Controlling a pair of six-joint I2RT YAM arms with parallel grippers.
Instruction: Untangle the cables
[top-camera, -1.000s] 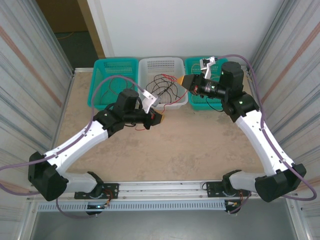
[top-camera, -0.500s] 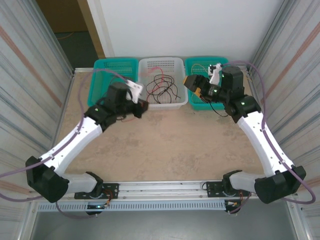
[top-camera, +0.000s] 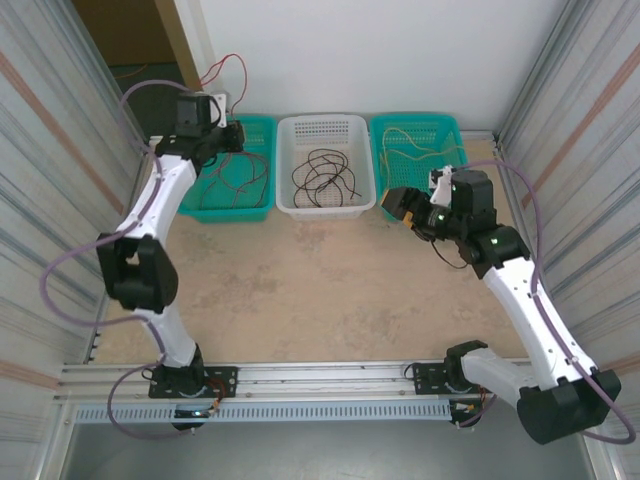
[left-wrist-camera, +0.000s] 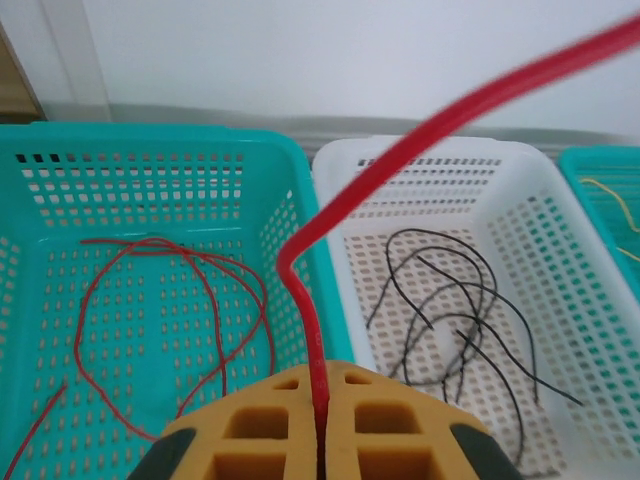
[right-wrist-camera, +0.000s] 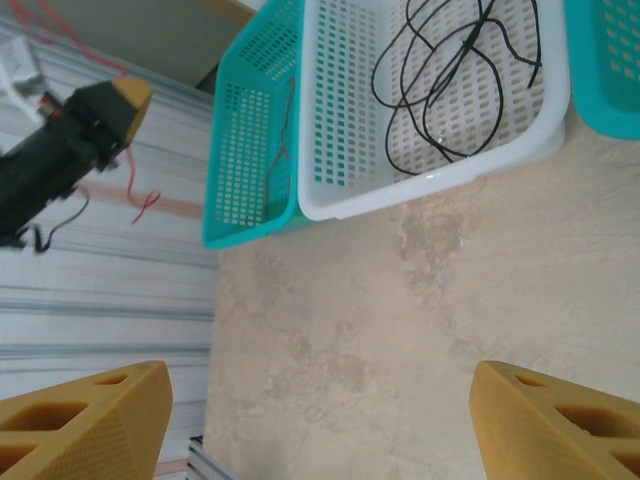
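From above, I see my left gripper (top-camera: 233, 135) raised over the teal plastic mesh basket (top-camera: 258, 120), with the thin red wire (top-camera: 232, 62) arcing up from it.

Left wrist: its fingers (left-wrist-camera: 400, 430) pinch that wire, with the basket directly below. The wire's far end is cut off.

Right wrist: my right gripper (right-wrist-camera: 320, 410) gapes empty, well away.

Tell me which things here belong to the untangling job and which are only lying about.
Job: held red cable, left gripper, loose red cables, black cables, yellow cables, baskets.
Not the job: lilac arm cables, side walls.
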